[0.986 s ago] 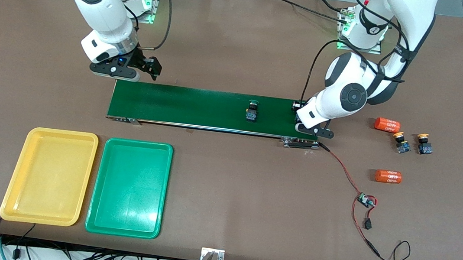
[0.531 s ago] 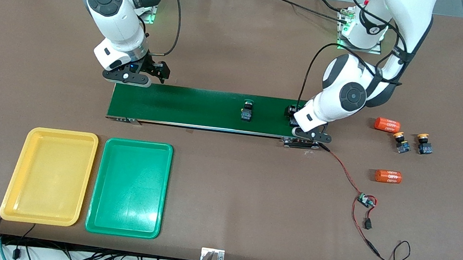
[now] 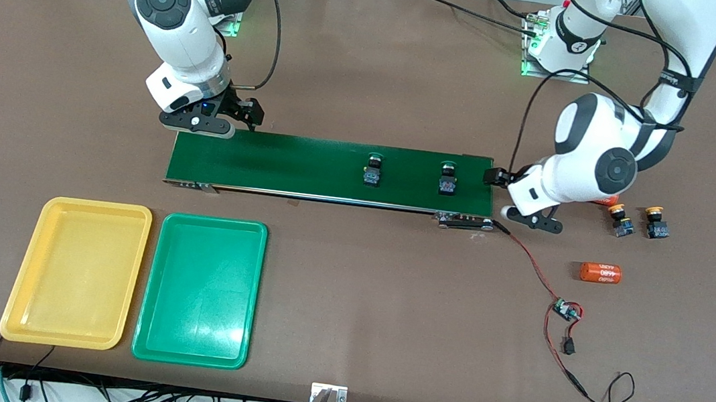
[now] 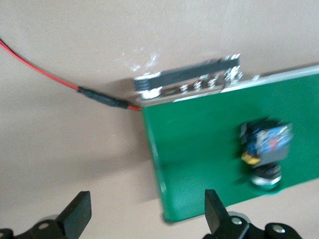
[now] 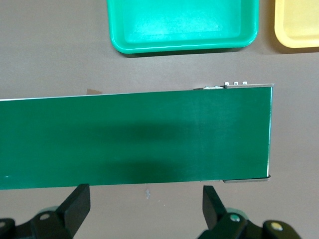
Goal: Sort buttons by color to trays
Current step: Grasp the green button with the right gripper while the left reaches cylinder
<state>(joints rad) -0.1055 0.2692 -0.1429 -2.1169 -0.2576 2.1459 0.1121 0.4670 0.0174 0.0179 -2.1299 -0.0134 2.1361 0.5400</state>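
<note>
Two green buttons (image 3: 372, 168) (image 3: 447, 177) stand on the dark-green conveyor belt (image 3: 281, 164); one also shows in the left wrist view (image 4: 264, 149). Two yellow-orange buttons (image 3: 619, 219) (image 3: 656, 222) stand on the table past the belt, toward the left arm's end. The yellow tray (image 3: 26, 271) and green tray (image 3: 153, 285) lie empty, nearer the front camera. My left gripper (image 3: 531, 219) (image 4: 144, 219) is open and empty, just off the belt's end. My right gripper (image 3: 198, 125) (image 5: 144, 209) is open and empty at the belt's other end.
One orange cylinder (image 3: 600, 272) lies on the table; another (image 3: 609, 201) is mostly hidden by the left arm. A red wire (image 3: 530, 261) runs from the belt's end to a small circuit board (image 3: 565, 310). In the right wrist view both trays (image 5: 182, 30) (image 5: 299, 25) show past the belt (image 5: 134, 139).
The left gripper left the belt, moving toward the left arm's end; a second green button now stands where it was. The first green button moved along the belt. The right gripper stayed at the belt's end.
</note>
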